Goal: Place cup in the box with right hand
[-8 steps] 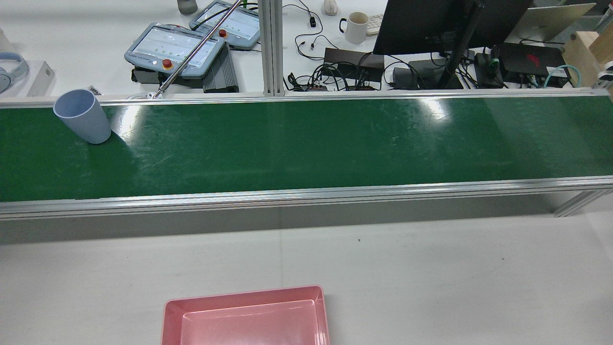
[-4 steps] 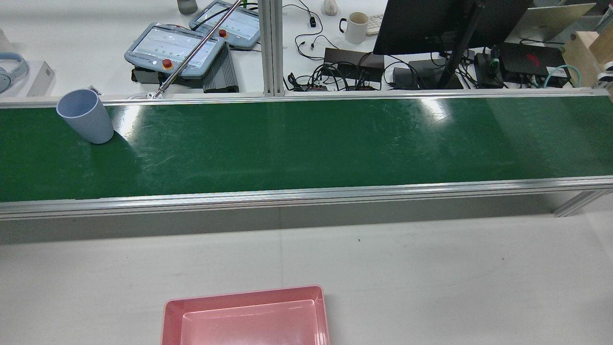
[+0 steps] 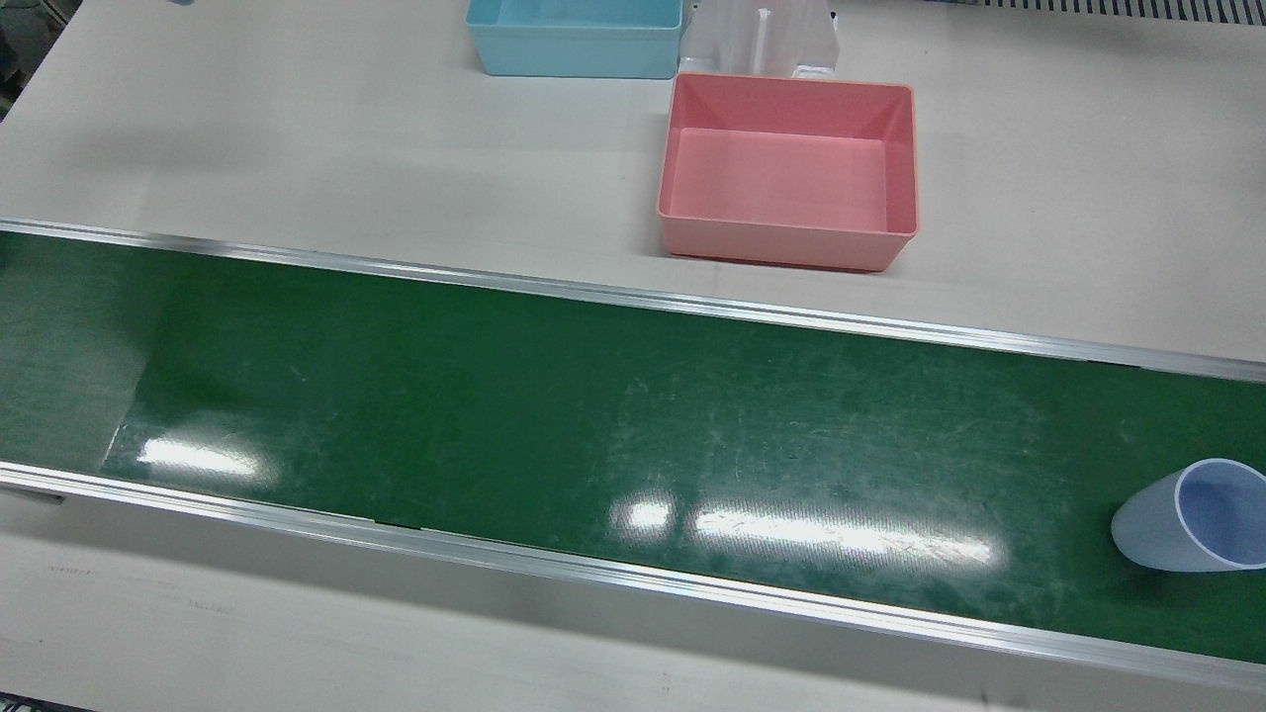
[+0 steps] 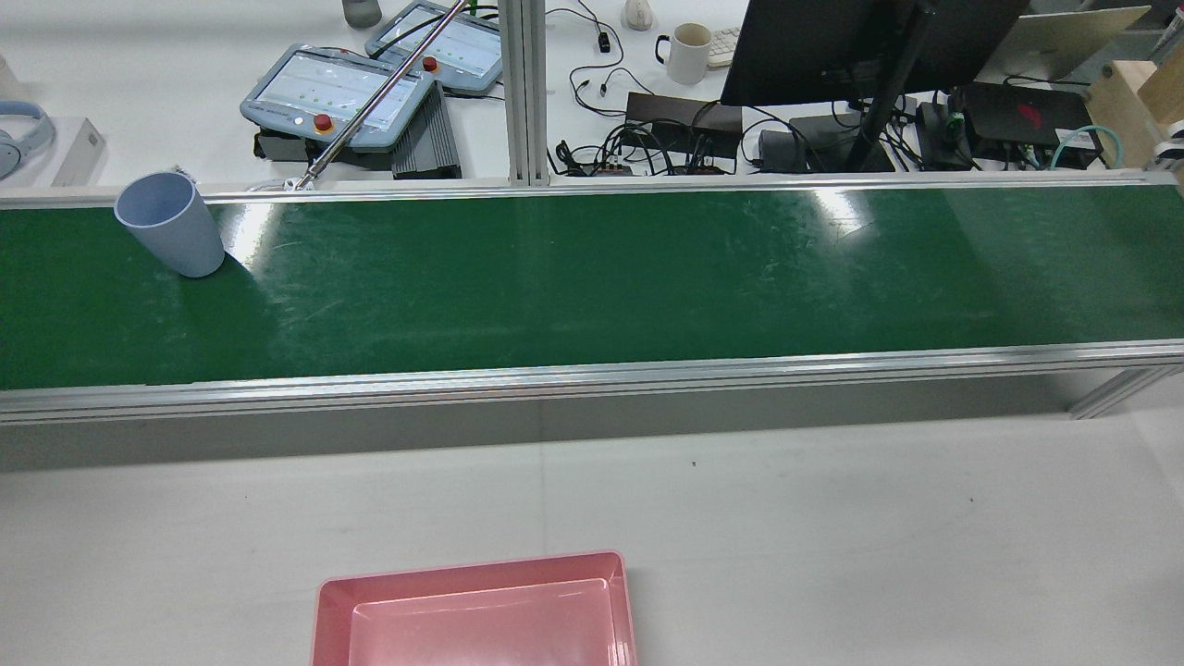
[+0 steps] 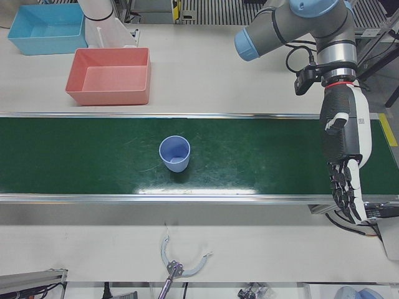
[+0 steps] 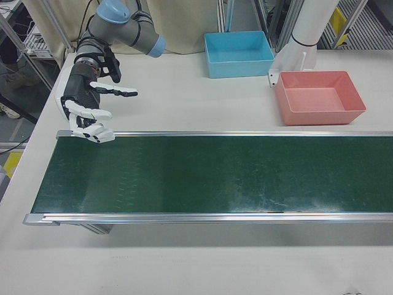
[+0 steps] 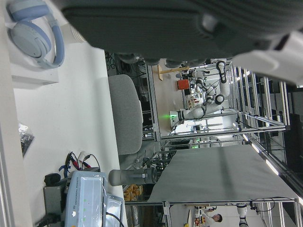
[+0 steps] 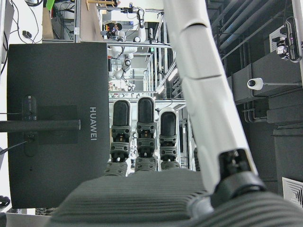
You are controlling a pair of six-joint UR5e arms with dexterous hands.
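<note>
The pale blue cup (image 5: 175, 153) stands upright on the green belt (image 3: 554, 415), mouth up, roughly midway across the belt's width in the left-front view — bare belt on every side of it, nothing touching it. In the rear view it sits near the belt's far rail at the left end (image 4: 170, 224); in the front view it lies at the right edge of the picture, partly cut off (image 3: 1192, 516). The pink box (image 6: 319, 96) rests empty on the white counter (image 3: 297, 148) just beyond the belt's aluminium rail, with a blue box (image 6: 239, 53) behind it and open counter around both. The right hand (image 6: 92, 107) hovers over the belt's far end at the rail, fingers (image 6: 120, 93) spread apart and holding nothing, well apart from the cup. The left hand (image 5: 343, 156) hangs over the belt's other end, fingers (image 5: 345, 194) extended nearly level past the near rail, apart and empty.
</note>
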